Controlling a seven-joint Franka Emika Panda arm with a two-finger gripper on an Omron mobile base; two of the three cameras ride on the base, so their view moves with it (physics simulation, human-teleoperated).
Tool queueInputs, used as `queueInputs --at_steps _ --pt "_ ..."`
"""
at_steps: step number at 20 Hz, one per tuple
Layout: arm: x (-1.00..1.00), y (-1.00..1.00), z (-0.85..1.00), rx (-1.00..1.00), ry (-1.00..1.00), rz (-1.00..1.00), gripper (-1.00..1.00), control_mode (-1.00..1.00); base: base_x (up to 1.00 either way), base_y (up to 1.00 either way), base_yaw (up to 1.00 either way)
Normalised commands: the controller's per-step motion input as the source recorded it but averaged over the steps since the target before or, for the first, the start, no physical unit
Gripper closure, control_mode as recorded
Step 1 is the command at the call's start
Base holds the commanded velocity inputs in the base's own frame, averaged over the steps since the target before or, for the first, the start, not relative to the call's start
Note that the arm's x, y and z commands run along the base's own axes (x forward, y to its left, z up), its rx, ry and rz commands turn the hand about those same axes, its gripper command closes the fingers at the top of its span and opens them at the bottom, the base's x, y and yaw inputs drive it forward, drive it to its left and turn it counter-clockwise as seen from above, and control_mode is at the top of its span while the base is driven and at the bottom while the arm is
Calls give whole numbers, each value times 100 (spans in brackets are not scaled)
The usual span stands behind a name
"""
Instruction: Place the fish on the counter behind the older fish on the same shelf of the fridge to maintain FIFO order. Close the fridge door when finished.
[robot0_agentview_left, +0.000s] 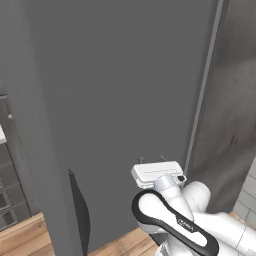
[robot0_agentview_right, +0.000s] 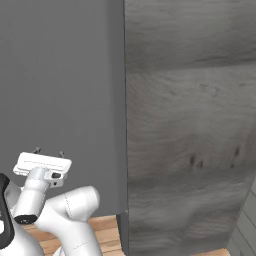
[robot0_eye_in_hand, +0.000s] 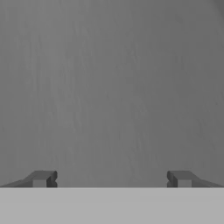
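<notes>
Gripper (robot0_agentview_left: 151, 160) with jaws wide and empty, facing the shut fridge door (robot0_agentview_left: 125, 100) beside a wood cabinet (robot0_agentview_right: 190, 125) (fish out of sight; judged light, slippery and soft, best pinched gently across mid-body).

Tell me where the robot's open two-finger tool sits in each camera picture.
Left base view: the open white two-finger tool sits lower centre-right, pointing at the tall flat dark grey fridge door.
Right base view: the tool sits lower left.
Hand view: the tool is at the bottom, fingertips wide apart.
Shared landmark: the fridge door.
</notes>
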Motion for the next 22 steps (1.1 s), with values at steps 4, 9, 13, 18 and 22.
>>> queueInputs --at_steps 4,9,13,18,22 --pt "0 0 0 0 0 0 -100 100 56 -7 20" --pt "0 0 0 0 0 0 -100 100 53 -15 20" --pt "0 0 0 0 0 0 -100 100 49 -13 17" --pt "20 -1 -5 0 0 4 -100 -100 16 -4 5" --pt "40 0 -3 0 0 1 -100 -100 0 0 0"
